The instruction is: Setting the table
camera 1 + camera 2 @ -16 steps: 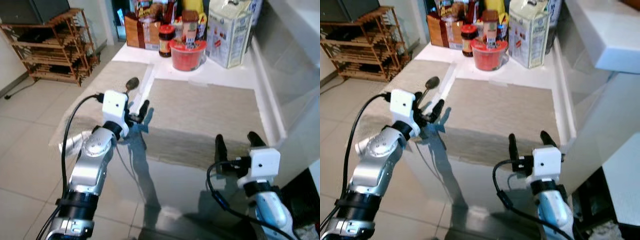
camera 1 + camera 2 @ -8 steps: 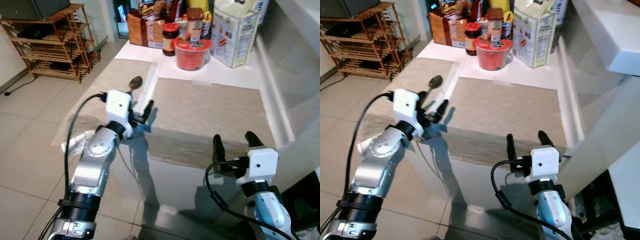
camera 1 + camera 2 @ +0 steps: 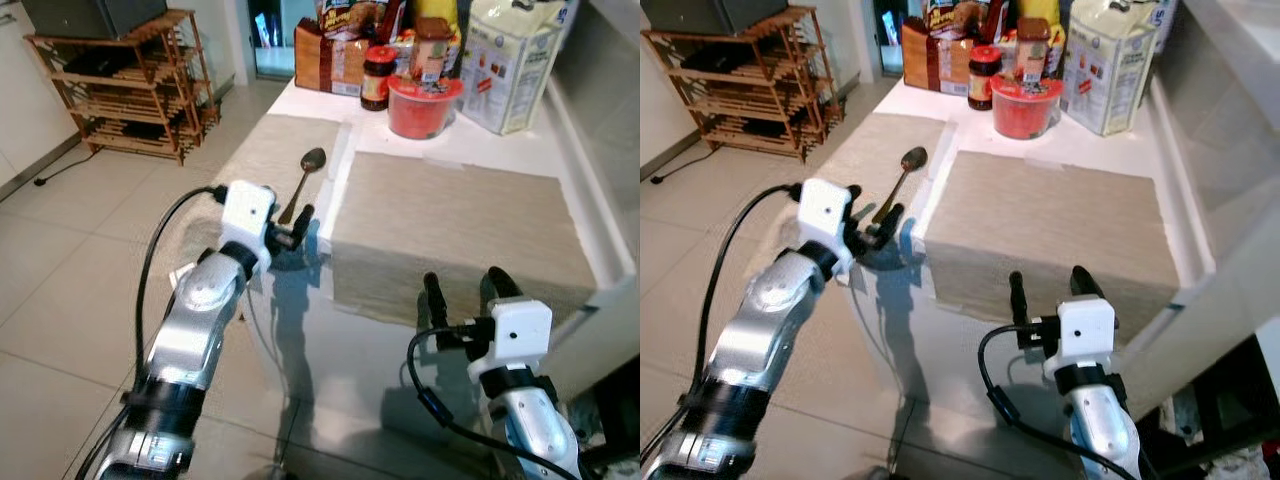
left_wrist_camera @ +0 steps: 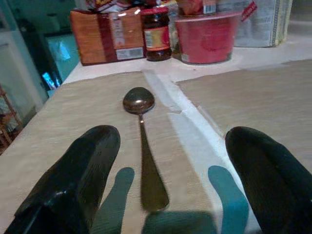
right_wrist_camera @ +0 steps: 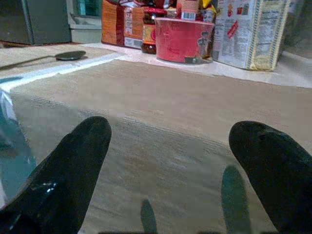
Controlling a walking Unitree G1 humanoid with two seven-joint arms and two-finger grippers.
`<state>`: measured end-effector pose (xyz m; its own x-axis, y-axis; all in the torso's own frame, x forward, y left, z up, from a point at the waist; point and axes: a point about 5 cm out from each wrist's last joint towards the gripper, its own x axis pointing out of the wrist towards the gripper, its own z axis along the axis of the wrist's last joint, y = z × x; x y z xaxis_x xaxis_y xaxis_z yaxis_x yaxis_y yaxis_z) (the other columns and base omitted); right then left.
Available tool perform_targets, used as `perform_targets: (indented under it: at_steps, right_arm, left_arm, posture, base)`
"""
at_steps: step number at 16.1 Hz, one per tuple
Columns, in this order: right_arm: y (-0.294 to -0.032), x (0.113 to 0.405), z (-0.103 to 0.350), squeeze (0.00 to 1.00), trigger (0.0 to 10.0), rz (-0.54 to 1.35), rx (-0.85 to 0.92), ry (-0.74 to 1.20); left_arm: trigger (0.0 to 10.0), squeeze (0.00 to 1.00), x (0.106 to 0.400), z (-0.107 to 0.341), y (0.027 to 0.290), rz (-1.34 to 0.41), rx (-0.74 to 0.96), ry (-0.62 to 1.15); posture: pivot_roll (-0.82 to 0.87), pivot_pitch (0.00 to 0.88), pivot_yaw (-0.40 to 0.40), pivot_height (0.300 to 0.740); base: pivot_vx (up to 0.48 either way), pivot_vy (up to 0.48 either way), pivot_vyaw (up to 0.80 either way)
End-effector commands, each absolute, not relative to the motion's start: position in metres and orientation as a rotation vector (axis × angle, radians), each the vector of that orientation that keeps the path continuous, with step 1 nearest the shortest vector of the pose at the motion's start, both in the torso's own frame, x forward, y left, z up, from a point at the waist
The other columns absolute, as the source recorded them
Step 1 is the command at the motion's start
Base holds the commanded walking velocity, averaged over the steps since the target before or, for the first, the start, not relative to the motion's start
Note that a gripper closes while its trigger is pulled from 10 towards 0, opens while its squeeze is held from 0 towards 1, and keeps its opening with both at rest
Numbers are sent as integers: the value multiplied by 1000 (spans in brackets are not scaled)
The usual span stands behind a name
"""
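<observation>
A dark metal spoon [image 3: 303, 180] lies lengthwise on the left beige placemat [image 3: 258, 160], bowl end away from me. My left gripper [image 3: 291, 229] is open at the near end of the spoon's handle. In the left wrist view the spoon [image 4: 142, 146] runs between the two fingers [image 4: 78, 165], with the handle tip level with them. A second, larger placemat [image 3: 460, 215] lies to the right. My right gripper [image 3: 463, 295] hovers open at that mat's near edge, with nothing between its fingers [image 5: 73, 156].
At the table's far end stand a red bowl [image 3: 425, 105], a dark jar [image 3: 378, 75], a brown bag [image 3: 328, 55] and a white carton [image 3: 515, 60]. A wooden rack [image 3: 120, 85] stands on the tiled floor to the left. The near table surface is glossy.
The whole picture has shifted, so the camera has moved. My left gripper stays open at the spoon's handle end. The right gripper is still open at the mat's near edge.
</observation>
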<state>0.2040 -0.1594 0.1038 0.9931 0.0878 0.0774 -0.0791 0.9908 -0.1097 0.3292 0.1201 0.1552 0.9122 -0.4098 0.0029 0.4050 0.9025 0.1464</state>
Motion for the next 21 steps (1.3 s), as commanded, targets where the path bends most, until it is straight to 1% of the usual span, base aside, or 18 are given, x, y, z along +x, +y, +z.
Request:
perform_targets:
  at_steps: [1, 3, 4, 6, 8, 11, 13, 14, 18, 21]
  right_arm:
    - [-158, 204, 105, 0, 10000, 88, -115, -93]
    - [-157, 201, 105, 0, 10000, 89, -114, -93]
    - [-158, 198, 105, 0, 10000, 87, -115, -89]
    - [-164, 184, 109, 0, 10000, 75, -126, -83]
    - [-171, 169, 107, 0, 10000, 58, -140, -47]
    - [-175, 158, 106, 0, 10000, 44, -149, -23]
    - [-177, 153, 107, 0, 10000, 44, -154, -6]
    - [-177, 153, 107, 0, 10000, 45, -155, -5]
    - [-180, 151, 107, 0, 10000, 55, -161, 15]
    - [-180, 153, 108, 0, 10000, 70, -165, 18]
  left_arm:
    - [10000, 0, 341, 164, 111, -435, 181, -35]
    - [10000, 0, 349, 169, 106, -446, 197, -30]
    - [10000, 0, 358, 172, 102, -439, 202, -5]
    - [10000, 0, 376, 176, 97, -392, 233, 40]
    - [10000, 0, 388, 177, 96, -329, 262, 80]
    - [10000, 0, 394, 184, 96, -303, 251, 58]
    - [10000, 0, 399, 179, 99, -255, 248, 98]
    - [10000, 0, 400, 179, 99, -246, 246, 102]
    - [10000, 0, 402, 168, 115, -76, 209, 164]
    - [10000, 0, 400, 160, 116, -54, 168, 189]
  posture:
    - [-140, 14, 56, 736]
    - [-150, 18, 56, 736]
    - [-161, 23, 56, 736]
    - [-200, 40, 54, 736]
    - [-230, 54, 48, 736]
    - [-245, 63, 46, 736]
    - [-250, 76, 34, 736]
    - [-250, 76, 34, 736]
    - [-243, 74, 15, 736]
    - [-239, 79, 5, 736]
  base:
    - [0, 0, 0]
    - [0, 0, 0]
    - [0, 0, 0]
    - [0, 0, 0]
    - [0, 0, 0]
    - [0, 0, 0]
    - [0, 0, 0]
    - [0, 0, 0]
    - [0, 0, 0]
    - [0, 0, 0]
